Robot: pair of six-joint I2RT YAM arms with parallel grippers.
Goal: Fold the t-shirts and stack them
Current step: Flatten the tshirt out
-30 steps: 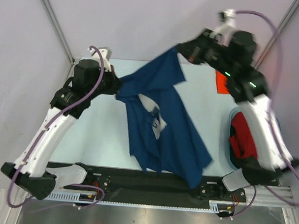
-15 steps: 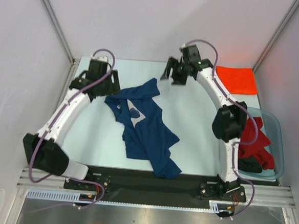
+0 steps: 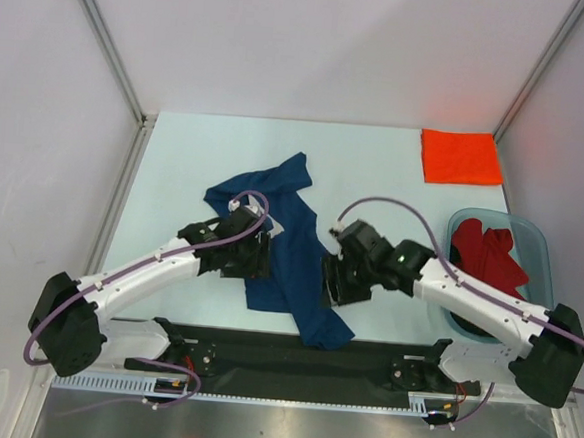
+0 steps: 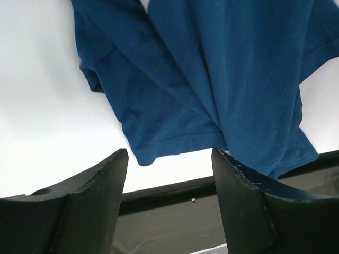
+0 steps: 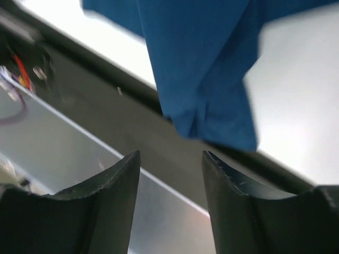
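A navy blue t-shirt (image 3: 290,244) with a white print lies crumpled on the pale table (image 3: 186,161), its lower end reaching the black rail. My left gripper (image 3: 252,263) hovers open over the shirt's left edge, and in the left wrist view it (image 4: 169,154) has nothing between its fingers while the shirt (image 4: 212,79) lies beyond them. My right gripper (image 3: 329,285) stands open at the shirt's right edge; in the right wrist view it (image 5: 170,154) is empty, the shirt's hem (image 5: 206,74) ahead of it. A folded orange t-shirt (image 3: 460,157) lies at the far right.
A clear bluish tub (image 3: 541,246) at the right edge holds a red t-shirt (image 3: 485,255) and something dark under the right arm. A black rail (image 3: 262,355) runs along the near edge. Walls and metal posts (image 3: 104,40) close in the table.
Both grippers let go of the navy t-shirt, which dropped from the air onto the table. Both arms swung from the far side to the shirt's near part.
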